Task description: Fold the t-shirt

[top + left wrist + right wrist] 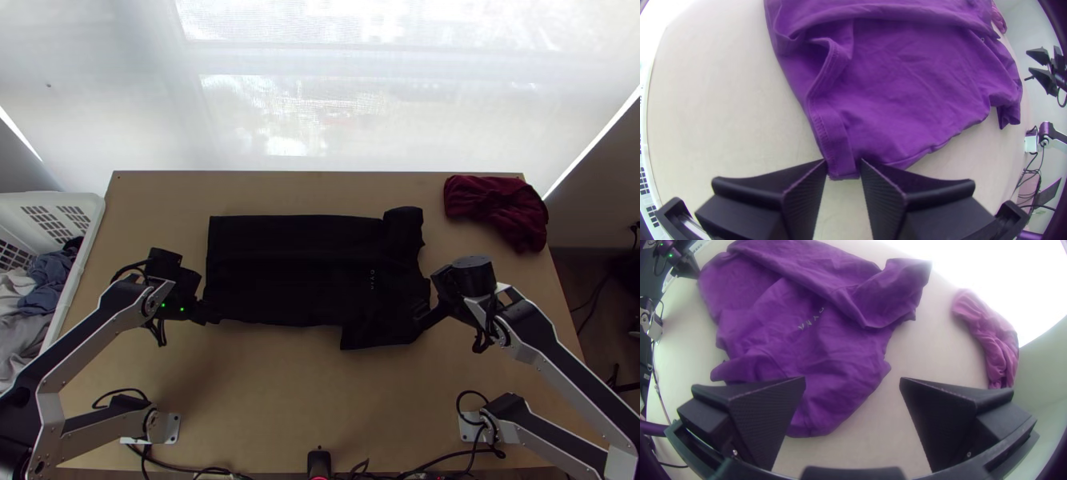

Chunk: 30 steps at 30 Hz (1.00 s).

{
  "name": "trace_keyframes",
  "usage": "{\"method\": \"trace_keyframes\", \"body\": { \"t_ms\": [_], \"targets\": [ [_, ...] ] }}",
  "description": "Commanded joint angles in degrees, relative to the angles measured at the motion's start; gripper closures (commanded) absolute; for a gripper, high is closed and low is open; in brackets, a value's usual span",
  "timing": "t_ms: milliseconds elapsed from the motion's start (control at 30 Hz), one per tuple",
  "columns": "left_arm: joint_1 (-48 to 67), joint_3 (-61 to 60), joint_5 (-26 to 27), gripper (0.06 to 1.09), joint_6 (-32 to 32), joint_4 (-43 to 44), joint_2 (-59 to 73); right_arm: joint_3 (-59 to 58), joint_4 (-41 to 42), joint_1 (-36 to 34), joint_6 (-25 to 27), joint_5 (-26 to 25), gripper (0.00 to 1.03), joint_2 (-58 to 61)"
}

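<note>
A black t-shirt (280,268) lies on the table, folded into a long shape with its hem end at left and small lettering near its right end; it looks purple in the wrist views. In the top view my left gripper (210,313) is at the lower-left hem corner. The left wrist view has the same gripper (843,163) slightly open, the hem corner of the shirt (907,84) lying flat between its tips. My right gripper (428,314) is at the shirt's lower right end. In the right wrist view this gripper (852,383) stands wide open, one finger over the shirt (804,346).
A dark red cloth (500,210) lies bunched at the table's far right corner. A white basket (76,268) with clothes in it stands at the left edge. Bare table (296,392) lies between the shirt and the near edge, where cables run.
</note>
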State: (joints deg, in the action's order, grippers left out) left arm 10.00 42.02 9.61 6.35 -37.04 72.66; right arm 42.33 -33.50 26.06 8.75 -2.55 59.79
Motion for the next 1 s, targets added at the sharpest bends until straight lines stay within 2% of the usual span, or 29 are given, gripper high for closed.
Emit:
{"method": "trace_keyframes", "body": {
  "t_ms": [0, 133, 600, 700, 967],
  "targets": [
    [0.4, -0.3, 1.6, 0.95, -0.7, 2.1, 0.3, -2.3, -3.2, 2.0, 0.4, 0.0, 0.05, -2.5],
    [0.3, -0.3, 1.7, 1.05, -0.7, 2.8, -0.7, -4.3, -5.3, 4.8, 2.0, 0.0, 0.05, -3.2],
    [-1.4, 1.8, 1.7, 1.05, -2.2, 3.6, -3.1, -8.3, -5.4, 17.5, 9.9, -0.2, 0.06, -1.1],
    [-2.1, 2.7, 1.7, 1.05, -2.4, 3.6, -3.1, -8.5, -4.8, 19.0, 10.5, -0.4, 0.10, -0.1],
    [-2.8, 2.6, 1.7, 1.05, -2.3, 3.6, -2.7, -8.5, -0.3, 22.0, 10.7, -0.4, 0.10, 2.8]
  ]
}}
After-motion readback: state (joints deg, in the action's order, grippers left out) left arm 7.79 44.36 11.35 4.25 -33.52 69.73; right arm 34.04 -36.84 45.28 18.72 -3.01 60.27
